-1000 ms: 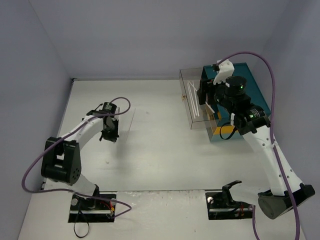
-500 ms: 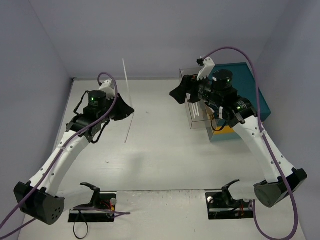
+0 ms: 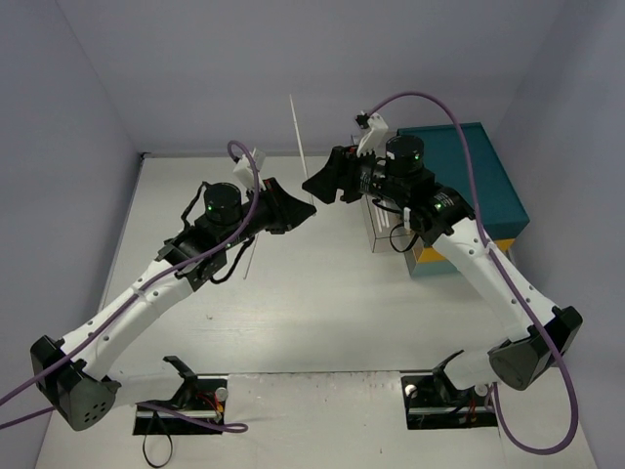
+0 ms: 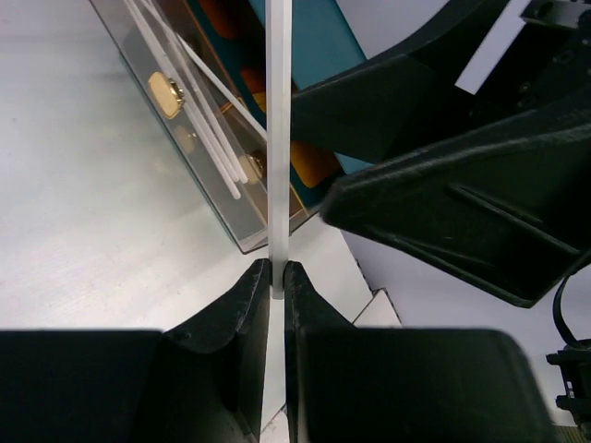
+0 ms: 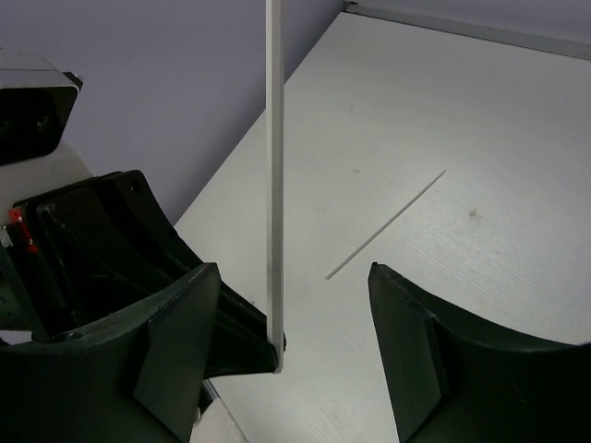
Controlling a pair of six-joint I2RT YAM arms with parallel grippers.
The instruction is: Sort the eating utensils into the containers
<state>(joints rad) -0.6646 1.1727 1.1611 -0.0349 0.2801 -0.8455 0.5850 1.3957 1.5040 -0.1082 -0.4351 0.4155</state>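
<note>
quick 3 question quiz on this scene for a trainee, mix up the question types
1. True or false: the left gripper is shut on a thin white stick.
2. The right gripper is: A open, B shut on the stick, C out of view.
3. Fill in: a second stick lies flat on the ____.

Key: 1 true. 2 A. 3 table.

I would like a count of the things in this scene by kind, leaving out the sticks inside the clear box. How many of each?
Thin white sticks: 2 (held stick upright in the left gripper; loose stick lying flat)
Clear box: 1
Teal chest: 1
Total: 4
</note>
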